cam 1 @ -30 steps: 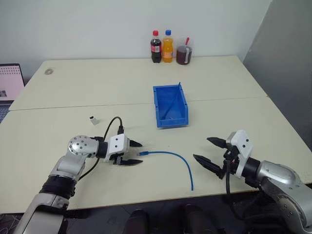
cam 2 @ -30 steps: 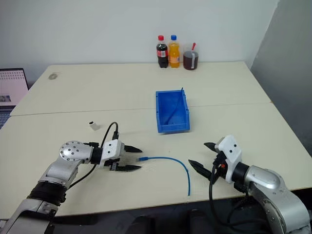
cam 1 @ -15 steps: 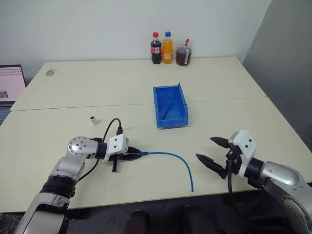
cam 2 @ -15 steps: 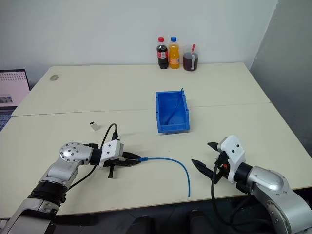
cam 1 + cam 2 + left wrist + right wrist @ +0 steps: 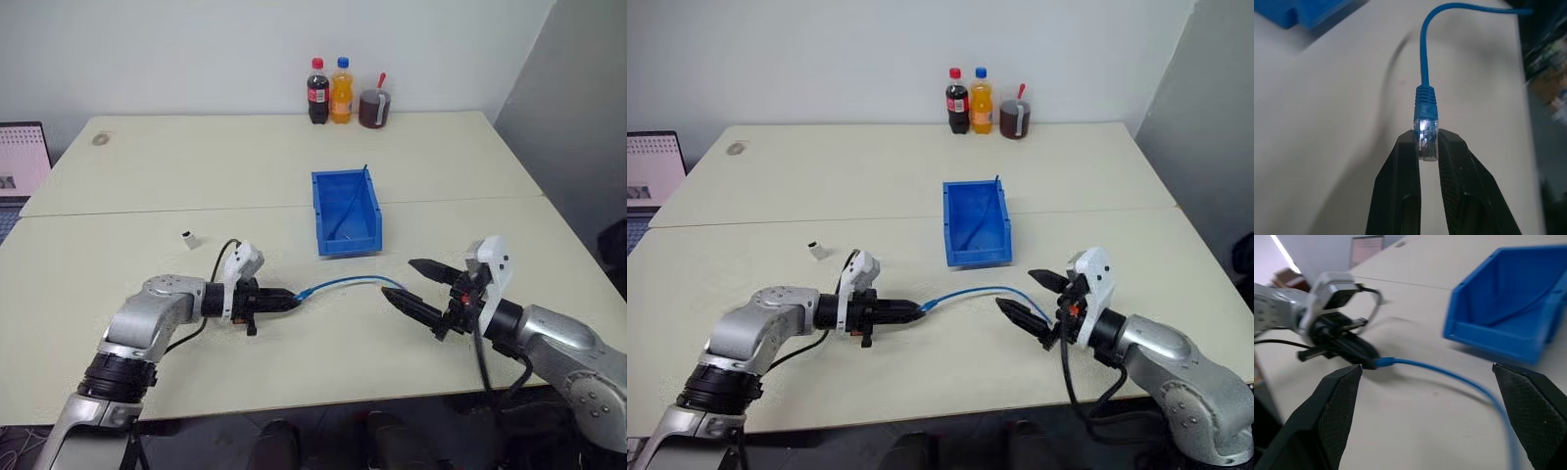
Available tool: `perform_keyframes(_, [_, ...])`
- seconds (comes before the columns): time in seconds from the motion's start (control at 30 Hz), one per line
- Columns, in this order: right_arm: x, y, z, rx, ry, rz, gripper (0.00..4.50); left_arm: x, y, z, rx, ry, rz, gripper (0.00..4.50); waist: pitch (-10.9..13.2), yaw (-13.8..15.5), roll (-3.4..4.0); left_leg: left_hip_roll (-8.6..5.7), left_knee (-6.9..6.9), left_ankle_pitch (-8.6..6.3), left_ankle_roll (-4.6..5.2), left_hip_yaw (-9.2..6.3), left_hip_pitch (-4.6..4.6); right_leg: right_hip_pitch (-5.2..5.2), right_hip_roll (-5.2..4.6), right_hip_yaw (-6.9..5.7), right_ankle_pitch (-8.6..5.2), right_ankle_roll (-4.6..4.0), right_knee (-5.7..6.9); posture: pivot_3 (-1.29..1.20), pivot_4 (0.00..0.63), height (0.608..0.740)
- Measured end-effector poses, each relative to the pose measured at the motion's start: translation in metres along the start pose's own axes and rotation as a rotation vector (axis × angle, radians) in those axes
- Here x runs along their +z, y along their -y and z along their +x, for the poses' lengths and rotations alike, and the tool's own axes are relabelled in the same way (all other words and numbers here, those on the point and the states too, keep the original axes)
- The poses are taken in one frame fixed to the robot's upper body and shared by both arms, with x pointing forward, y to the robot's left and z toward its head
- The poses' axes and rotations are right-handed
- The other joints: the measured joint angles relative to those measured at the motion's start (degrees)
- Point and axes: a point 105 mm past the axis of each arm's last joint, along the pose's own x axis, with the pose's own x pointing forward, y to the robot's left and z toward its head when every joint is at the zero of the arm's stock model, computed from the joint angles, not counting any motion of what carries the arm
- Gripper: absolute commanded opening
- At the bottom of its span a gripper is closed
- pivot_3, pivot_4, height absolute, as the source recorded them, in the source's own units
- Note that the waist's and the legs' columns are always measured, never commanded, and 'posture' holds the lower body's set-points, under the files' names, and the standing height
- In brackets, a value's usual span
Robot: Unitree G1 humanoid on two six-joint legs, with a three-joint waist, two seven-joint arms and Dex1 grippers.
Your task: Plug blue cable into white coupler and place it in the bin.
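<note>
Since the earlier frame the left tool (image 5: pixel 291 301) has closed on the plug end of the blue cable (image 5: pixel 345 284) and lifted it off the table (image 5: pixel 196 186); the cable, which lay flat before, now arcs up betw. the two tools. Left tool pressed together, pinching the clear plug at the fingertips (image 5: pixel 1409 147), cable running straight out ahead of it. Right tool (image 5: pixel 411 286) has come in closer, spread wide, holding nothing; cable's far end lies just by its lower finger, can't tell if touching. White coupler (image 5: pixel 187 238) sits on the table behind the left tool, well apart from it. Blue bin (image 5: pixel 345 210) stands beyond both tools, roughly midway betw. them. Three drinks (image 5: pixel 342 94) at the table's far edge.
</note>
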Motion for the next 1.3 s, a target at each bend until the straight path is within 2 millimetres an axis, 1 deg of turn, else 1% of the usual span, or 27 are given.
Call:
perform_keyframes(0.03, [-0.006,-0.01,-0.003,0.05,-0.033,0.037,4.5,0.006,0.009,0.003,-0.037,0.024,-0.03,0.23,0.0,0.1,0.01,-0.03,-0.01,0.0,0.0,-0.07,-0.07,0.0,-0.07,-0.04,-0.05,0.06,-0.03,0.0,0.15,0.74])
perform_keyframes(0.07, [-0.017,-0.019,-0.008,0.099,-0.083,0.107,4.5,0.011,0.018,0.005,-0.072,0.047,-0.074,0.23,0.0,0.2,0.0,-0.05,0.01,-0.01,0.0,-0.12,-0.1,0.01,-0.08,-0.06,-0.1,0.07,-0.05,0.0,0.15,0.74])
perform_keyframes(0.13, [-0.031,-0.027,-0.016,0.13,-0.147,0.192,4.5,0.014,0.025,0.005,-0.101,0.074,-0.155,0.23,0.0,0.1,0.0,-0.08,0.02,-0.02,0.0,-0.12,-0.13,0.01,-0.08,-0.04,-0.1,0.07,-0.1,0.0,0.15,0.74])
perform_keyframes(0.17, [-0.035,-0.029,-0.019,0.133,-0.158,0.241,4.5,0.015,0.031,0.004,-0.13,0.09,-0.222,0.23,0.0,-0.1,-0.03,-0.07,0.02,-0.02,0.0,-0.13,-0.1,0.01,-0.07,-0.04,-0.1,0.07,-0.09,0.0,0.15,0.74])
perform_keyframes(0.2, [-0.036,-0.029,-0.019,0.132,-0.156,0.25,4.5,0.015,0.032,0.004,-0.138,0.09,-0.233,0.23,0.0,-0.2,-0.05,-0.07,0.03,-0.02,0.0,-0.13,-0.09,0.01,-0.06,-0.05,-0.1,0.07,-0.07,0.0,0.15,0.74])
perform_keyframes(0.27, [-0.032,-0.024,-0.015,0.116,-0.109,0.302,4.5,0.015,0.042,0.004,-0.19,0.093,-0.294,0.23,0.1,-0.7,-0.12,-0.04,0.04,-0.02,0.0,-0.12,0.06,0.02,-0.02,-0.03,-0.09,0.07,0.07,0.0,0.15,0.74])
perform_keyframes(0.33, [-0.019,-0.016,-0.006,0.106,-0.021,0.359,4.5,0.014,0.055,0.001,-0.256,0.087,-0.335,0.23,0.1,-1.1,-0.13,-0.07,0.04,-0.01,0.0,-0.15,0.18,0.03,-0.01,0.0,-0.09,0.07,0.2,0.0,0.15,0.74])
perform_keyframes(0.37, [-0.016,-0.015,-0.004,0.106,-0.005,0.372,4.5,0.014,0.059,0.001,-0.274,0.081,-0.343,0.23,0.1,-1.1,-0.12,-0.08,0.04,-0.01,0.0,-0.19,0.22,0.06,0.0,0.02,-0.1,0.06,0.25,0.0,0.15,0.74])
perform_keyframes(0.5, [-0.01,-0.017,0.003,0.142,0.016,0.433,4.5,0.006,0.068,-0.005,-0.318,0.079,-0.397,0.23,0.1,-1.1,-0.11,-0.05,0.02,-0.01,0.01,-0.27,0.26,0.11,0.07,0.02,-0.14,-0.01,0.25,0.0,0.15,0.74])
perform_keyframes(0.6, [-0.002,-0.022,0.008,0.186,0.039,0.465,4.5,0.003,0.075,-0.005,-0.355,0.084,-0.422,0.23,0.1,-1.0,-0.11,-0.06,0.02,-0.01,0.0,-0.25,0.19,0.1,0.04,0.04,-0.15,-0.03,0.19,0.0,0.15,0.74])
perform_keyframes(0.7, [-0.001,-0.027,0.01,0.22,0.03,0.483,4.5,0.004,0.079,-0.005,-0.375,0.099,-0.435,0.23,0.1,-0.7,-0.11,-0.07,0.01,-0.02,-0.01,-0.25,0.13,0.1,0.02,0.04,-0.15,-0.03,0.1,0.0,0.15,0.74])
perform_keyframes(0.83, [-0.003,-0.03,0.013,0.236,0.023,0.496,4.5,0.0,0.082,-0.003,-0.389,0.149,-0.489,0.23,0.1,-0.5,-0.11,-0.05,0.01,-0.02,-0.02,-0.24,0.13,0.09,-0.07,0.08,-0.15,-0.03,0.08,0.0,0.15,0.74])
perform_keyframes(0.93, [-0.006,-0.034,0.016,0.252,0.009,0.506,4.5,0.001,0.084,0.0,-0.387,0.186,-0.528,0.23,0.1,-0.2,-0.11,-0.06,0.01,-0.02,-0.02,-0.25,0.13,0.09,-0.08,0.07,-0.15,-0.03,0.09,0.0,0.15,0.74])
perform_keyframes(1.1, [-0.003,-0.038,0.021,0.278,0.01,0.495,4.5,0.006,0.088,0.006,-0.379,0.235,-0.57,0.23,0.1,0.1,-0.1,-0.1,0.01,-0.02,-0.02,-0.21,0.15,0.09,-0.09,0.08,-0.16,-0.04,0.1,0.0,0.15,0.74])
perform_keyframes(1.3, [0.001,-0.034,0.026,0.278,0.021,0.49,4.5,0.009,0.089,0.011,-0.365,0.269,-0.58,0.23,0.1,0.1,-0.1,-0.12,0.0,-0.02,-0.03,-0.18,0.13,0.09,-0.08,0.1,-0.17,-0.06,0.06,0.0,0.15,0.74])
